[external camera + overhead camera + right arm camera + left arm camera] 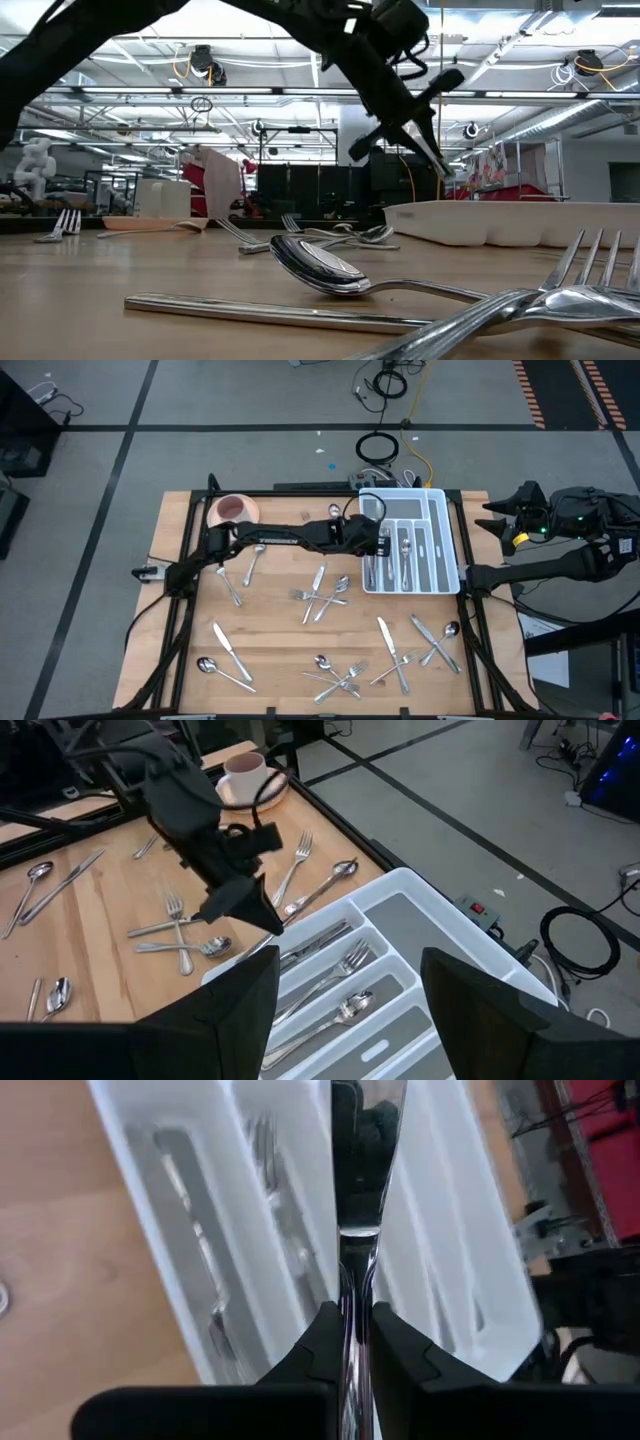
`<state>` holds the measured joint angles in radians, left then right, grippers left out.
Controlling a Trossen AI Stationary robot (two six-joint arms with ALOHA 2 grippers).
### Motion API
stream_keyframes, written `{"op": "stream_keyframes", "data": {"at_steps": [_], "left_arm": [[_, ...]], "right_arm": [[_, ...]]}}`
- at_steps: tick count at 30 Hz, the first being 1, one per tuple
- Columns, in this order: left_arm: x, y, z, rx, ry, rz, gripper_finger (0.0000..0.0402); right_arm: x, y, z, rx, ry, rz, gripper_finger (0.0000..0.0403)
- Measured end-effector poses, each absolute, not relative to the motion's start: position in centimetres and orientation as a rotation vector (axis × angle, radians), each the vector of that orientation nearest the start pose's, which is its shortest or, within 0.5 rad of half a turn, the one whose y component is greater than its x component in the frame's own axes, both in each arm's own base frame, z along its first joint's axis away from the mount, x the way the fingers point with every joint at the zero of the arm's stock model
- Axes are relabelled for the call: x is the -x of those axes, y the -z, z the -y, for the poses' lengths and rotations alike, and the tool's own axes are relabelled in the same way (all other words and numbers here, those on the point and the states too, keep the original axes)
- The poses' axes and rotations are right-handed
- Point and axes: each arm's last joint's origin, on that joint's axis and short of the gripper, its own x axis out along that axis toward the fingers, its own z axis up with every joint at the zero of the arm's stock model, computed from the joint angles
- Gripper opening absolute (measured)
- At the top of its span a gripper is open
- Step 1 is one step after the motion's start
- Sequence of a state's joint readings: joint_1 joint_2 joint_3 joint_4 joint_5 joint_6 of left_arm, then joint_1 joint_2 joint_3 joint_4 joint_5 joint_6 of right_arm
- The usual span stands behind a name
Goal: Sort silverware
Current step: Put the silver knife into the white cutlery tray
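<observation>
held knife (360,1170) tip cut off, handle mostly visible

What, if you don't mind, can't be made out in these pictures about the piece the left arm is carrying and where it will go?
- Knife, left wrist view: tip cut off by the frame; left gripper hides a small part of the handle.
- Same piece, high view: hidden under the arm beside the tray.
- Tray slots, low view: only the wall shows; contents hidden.
- Right gripper, open, blocks the tray's near end in its wrist view.

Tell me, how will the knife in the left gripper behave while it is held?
The knife looks polished, so it may slip between the left gripper fingers. It looks stiff metal, unlikely to bend. Held by one end, it could swing.
</observation>
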<state>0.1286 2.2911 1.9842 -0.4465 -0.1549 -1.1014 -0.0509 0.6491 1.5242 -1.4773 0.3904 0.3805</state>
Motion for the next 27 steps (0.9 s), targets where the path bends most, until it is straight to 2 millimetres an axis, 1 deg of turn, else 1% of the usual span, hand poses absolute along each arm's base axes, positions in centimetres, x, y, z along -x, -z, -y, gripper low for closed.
{"op": "stream_keyframes", "data": {"at_steps": [9,13,17,27], "left_arm": [[-51.5,-20.0,-6.9,1.066,-0.683,-0.569,0.0027],[-51.7,-18.4,-6.6,1.095,-0.69,-0.613,0.0027],[-51.9,-17.3,-6.6,1.114,-0.695,-0.632,0.0027],[-51.7,-16.9,-6.7,1.109,-0.73,-0.646,0.0027]], "right_arm": [[0.2,-43.6,1.1,-0.261,0.534,-0.508,0.0238],[0.2,-43.6,1.1,-0.26,0.534,-0.508,0.0238],[0.2,-43.6,1.1,-0.26,0.534,-0.509,0.0238],[0.2,-43.6,1.1,-0.257,0.534,-0.51,0.0238]]}}
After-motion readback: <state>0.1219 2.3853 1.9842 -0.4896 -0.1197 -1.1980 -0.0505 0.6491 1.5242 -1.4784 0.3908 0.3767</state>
